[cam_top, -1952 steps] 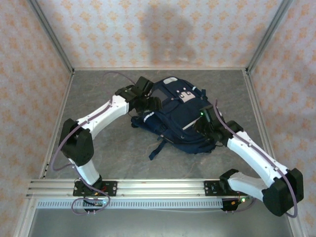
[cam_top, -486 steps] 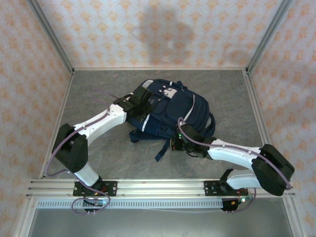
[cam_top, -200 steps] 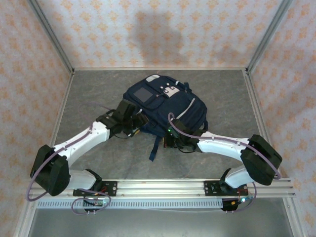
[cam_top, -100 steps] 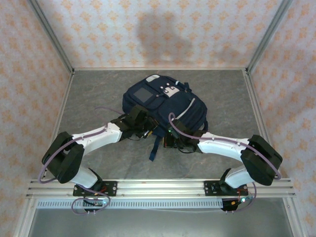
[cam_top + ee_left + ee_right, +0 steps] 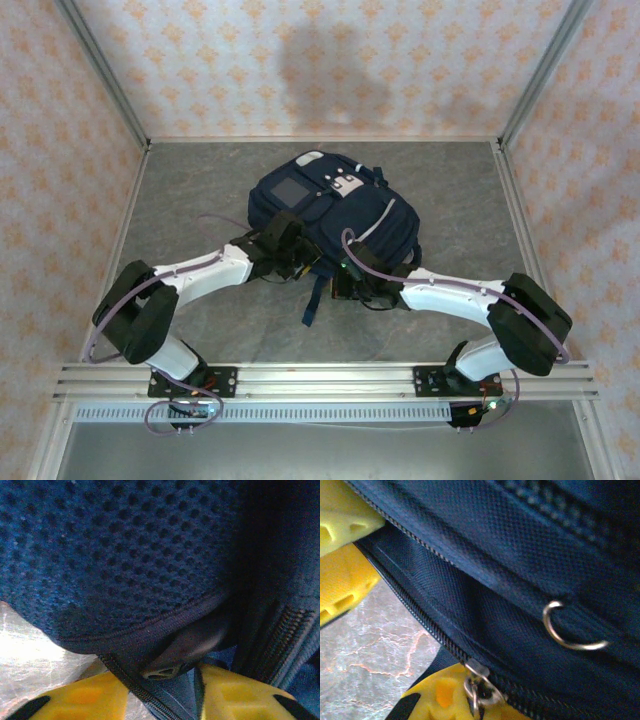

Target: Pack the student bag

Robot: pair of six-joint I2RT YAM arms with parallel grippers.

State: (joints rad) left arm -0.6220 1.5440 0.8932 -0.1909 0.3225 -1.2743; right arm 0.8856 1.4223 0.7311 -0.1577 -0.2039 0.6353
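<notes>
Peach patterned walls (image 5: 300,60) box in a grey marbled table (image 5: 190,190), and the student bag (image 5: 330,205) lies flat at its middle, nearer the back wall. At the bag's near edge, the left tool (image 5: 297,262) has its yellow fingers (image 5: 75,700) on either side of a zip seam; I cannot tell whether they pinch it. Just beside it, the right tool (image 5: 340,285) is pressed together, with a metal zip pull (image 5: 477,687) at its tips.

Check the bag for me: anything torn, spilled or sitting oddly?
Nothing stands out. The student bag lies flat, front up, fabric and zips look intact; one loose strap trails off its near edge onto the table.
</notes>
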